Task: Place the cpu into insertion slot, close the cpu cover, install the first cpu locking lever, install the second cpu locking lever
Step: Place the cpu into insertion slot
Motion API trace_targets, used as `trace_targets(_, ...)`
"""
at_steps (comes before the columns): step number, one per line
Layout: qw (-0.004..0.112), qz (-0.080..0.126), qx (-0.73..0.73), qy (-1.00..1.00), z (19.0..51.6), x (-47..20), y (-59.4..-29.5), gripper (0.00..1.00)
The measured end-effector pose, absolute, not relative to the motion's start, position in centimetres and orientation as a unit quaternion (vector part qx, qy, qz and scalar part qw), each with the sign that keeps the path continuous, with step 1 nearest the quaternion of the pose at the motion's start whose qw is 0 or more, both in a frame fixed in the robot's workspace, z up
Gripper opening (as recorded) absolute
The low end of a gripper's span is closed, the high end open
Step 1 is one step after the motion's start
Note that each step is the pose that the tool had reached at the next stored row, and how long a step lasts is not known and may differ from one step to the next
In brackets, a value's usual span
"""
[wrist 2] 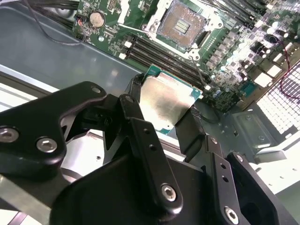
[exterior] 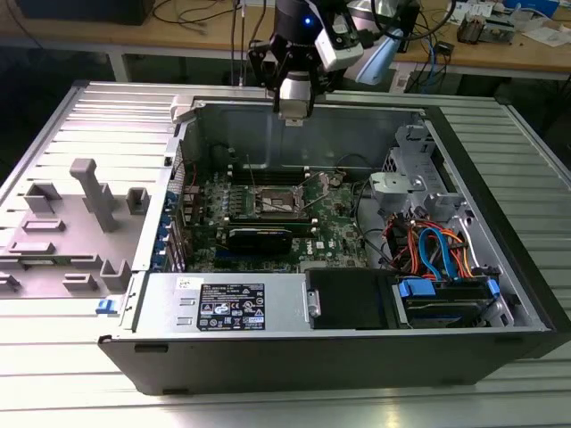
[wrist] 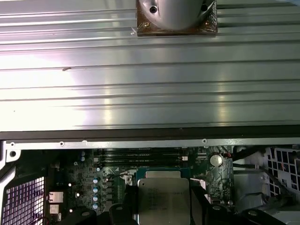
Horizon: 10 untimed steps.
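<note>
Gripper (wrist 2: 165,107) is clamped on the cpu (wrist 2: 161,93). The jaws stand only the chip's width apart, with one black finger (wrist 2: 188,129) bearing on each of two opposite edges. The chip sits between the fingertips, metal top facing the second wrist camera, and its green edge projects past the tips. The insertion slot (wrist 2: 180,23) lies beyond the jaws on the green circuit board (wrist 2: 234,51), well apart from the chip, with its contact field exposed. In the exterior view the gripper hangs above the open computer case (exterior: 357,357).
</note>
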<state>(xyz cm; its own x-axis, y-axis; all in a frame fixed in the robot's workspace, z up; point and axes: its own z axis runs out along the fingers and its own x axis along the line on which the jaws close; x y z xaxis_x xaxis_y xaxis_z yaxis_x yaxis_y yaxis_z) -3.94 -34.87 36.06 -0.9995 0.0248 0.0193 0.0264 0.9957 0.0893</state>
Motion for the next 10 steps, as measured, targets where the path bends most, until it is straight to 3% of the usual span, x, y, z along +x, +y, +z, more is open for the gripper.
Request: trace_targets(10, 0.009, -0.045, -0.013, -0.999, 36.05, -3.95, -35.39, 0.54)
